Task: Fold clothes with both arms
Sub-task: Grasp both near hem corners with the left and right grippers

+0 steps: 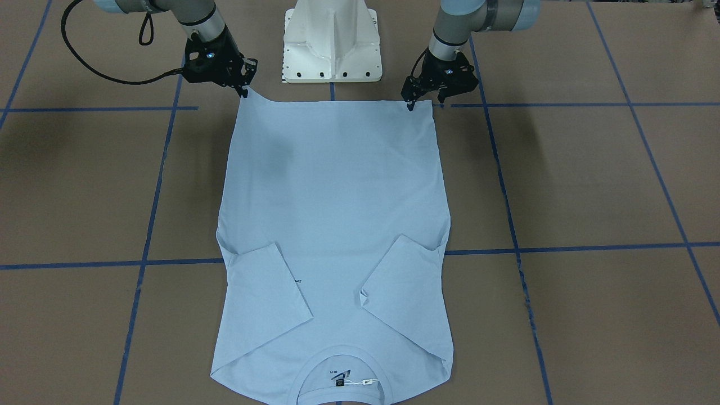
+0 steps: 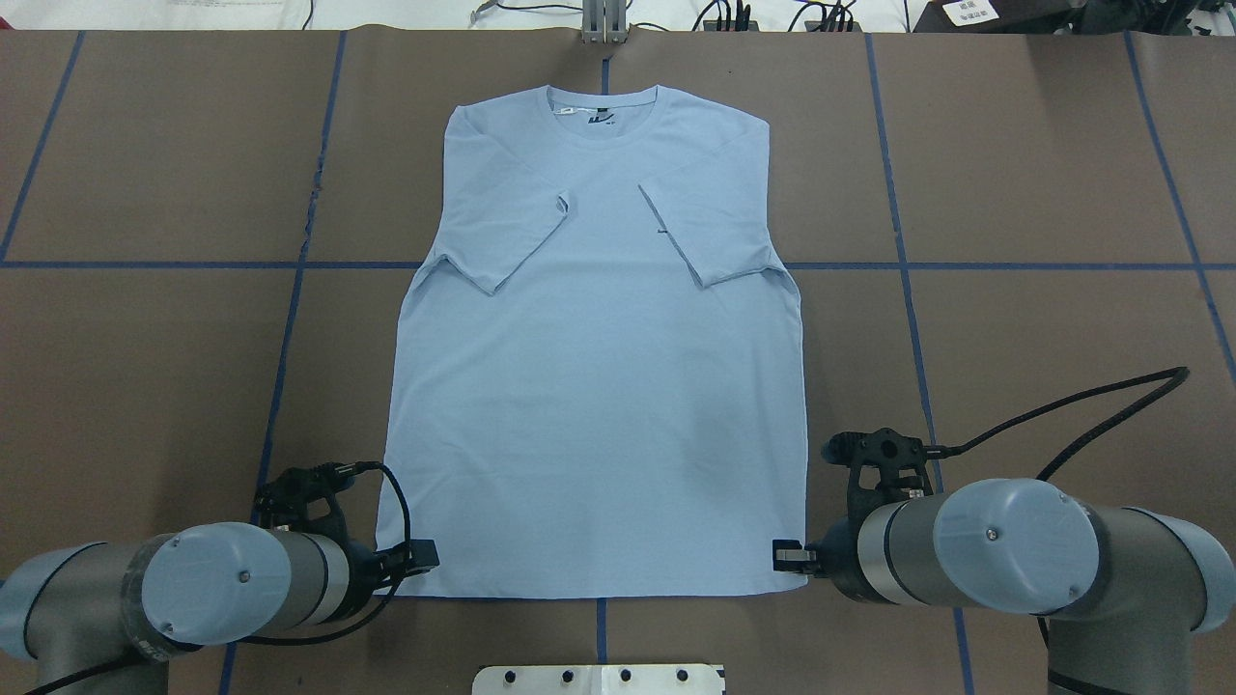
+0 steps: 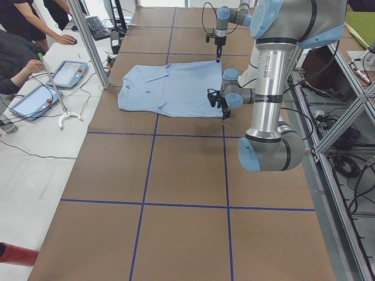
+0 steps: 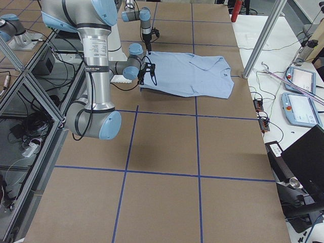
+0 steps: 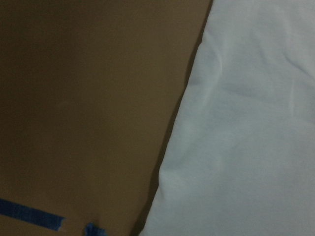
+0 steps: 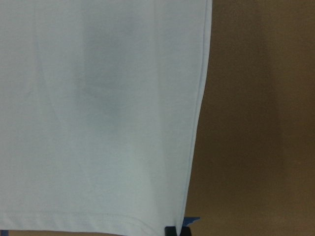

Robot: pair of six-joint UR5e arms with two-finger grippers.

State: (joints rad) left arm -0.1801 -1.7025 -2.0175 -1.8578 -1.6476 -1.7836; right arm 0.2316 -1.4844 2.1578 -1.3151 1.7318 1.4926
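Observation:
The light blue T-shirt (image 1: 332, 197) (image 2: 599, 386) lies flat on the brown table, its collar at the far side and both sleeves folded inward. My right gripper (image 1: 245, 90) (image 2: 787, 557) is at the near hem corner on its side. It looks shut on that corner, which is drawn up into a small point. My left gripper (image 1: 425, 105) (image 2: 420, 560) is at the other hem corner. It stands open, with one finger over the cloth and one outside the edge. Both wrist views show only shirt edge (image 5: 246, 137) (image 6: 98, 108) and table.
The white pedestal base (image 1: 332, 45) stands just behind the hem, between the arms. Blue tape lines (image 2: 290, 319) grid the brown table. In the exterior left view, people's arms (image 3: 35, 35) reach over tablets (image 3: 67, 73) on a side table beyond the collar.

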